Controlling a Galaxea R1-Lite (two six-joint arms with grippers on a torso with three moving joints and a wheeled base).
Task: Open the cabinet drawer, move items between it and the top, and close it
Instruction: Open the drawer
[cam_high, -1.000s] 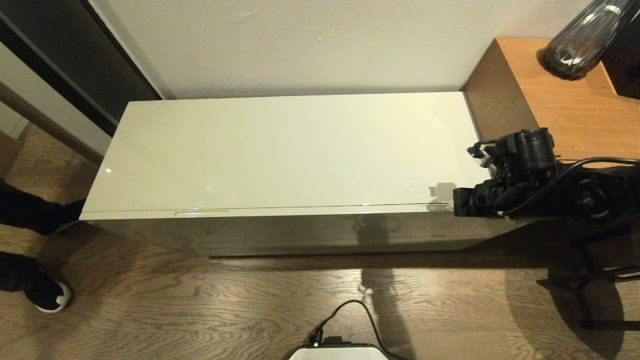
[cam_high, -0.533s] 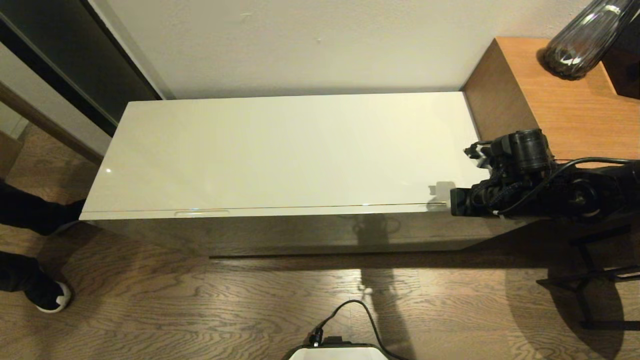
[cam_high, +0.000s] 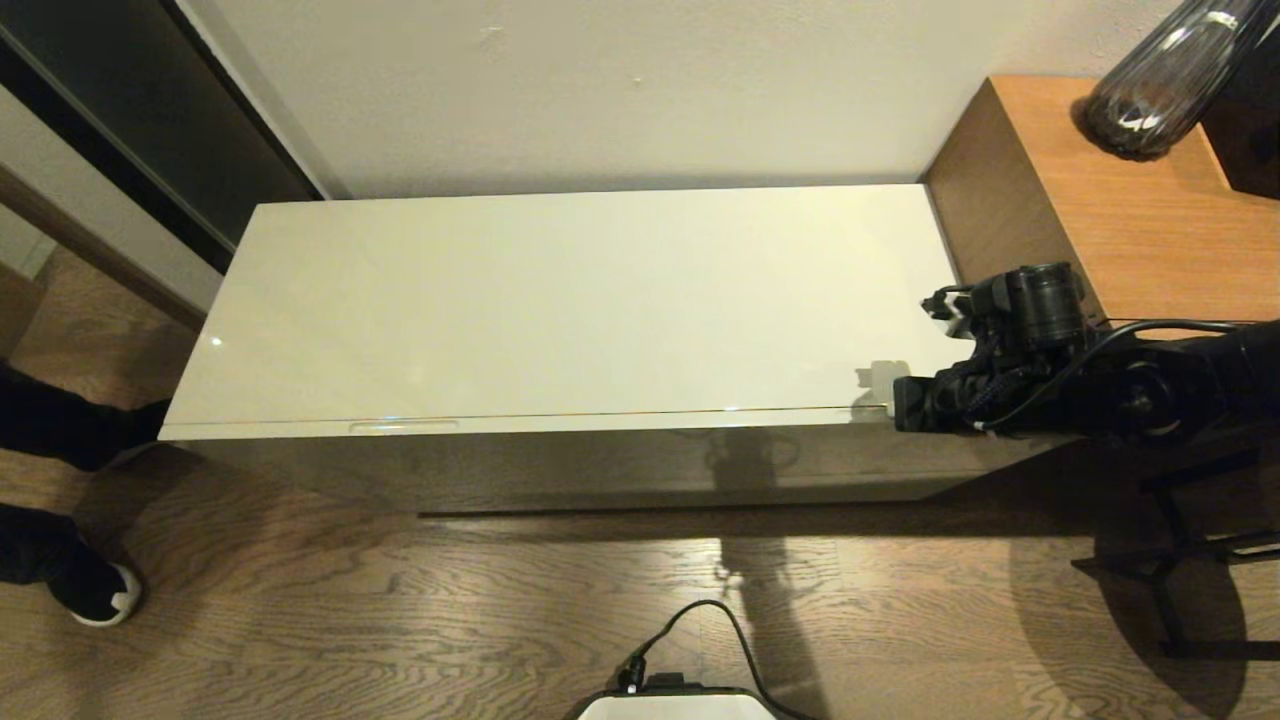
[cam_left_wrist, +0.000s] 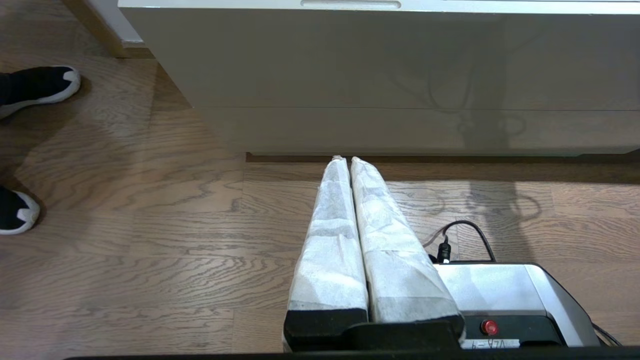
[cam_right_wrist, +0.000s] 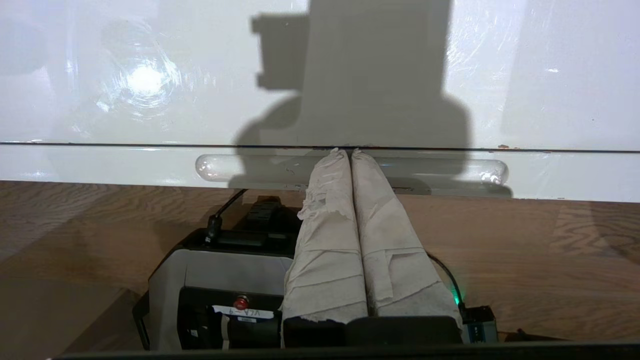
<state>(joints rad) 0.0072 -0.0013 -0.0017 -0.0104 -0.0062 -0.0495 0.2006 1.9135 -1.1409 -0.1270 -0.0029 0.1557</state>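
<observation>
The cabinet drawer (cam_high: 600, 465) is closed, its front flush under the top (cam_high: 580, 300), which is bare. No slippers or tissue pack show in any view. My right gripper (cam_high: 882, 385) is at the right end of the cabinet's front edge, shut on nothing. In the right wrist view its tips (cam_right_wrist: 350, 151) rest at the seam just above the right slot handle (cam_right_wrist: 250, 167). The left slot handle (cam_high: 404, 426) lies far to the left. My left gripper (cam_left_wrist: 346, 159) hangs low over the floor before the drawer front (cam_left_wrist: 400, 60), shut and empty; the head view does not show it.
A higher orange-brown wooden surface (cam_high: 1120, 200) with a dark glass vase (cam_high: 1160, 90) adjoins the cabinet's right end. A person's black shoes (cam_high: 95, 595) stand on the wood floor at the left. My base (cam_high: 670, 700) with its cable sits in front, a black stand (cam_high: 1180, 560) at the right.
My right gripper has crept a little to the left along the cabinet's front edge, and less of its white fingers now shows over the seam. Nothing else moved.
</observation>
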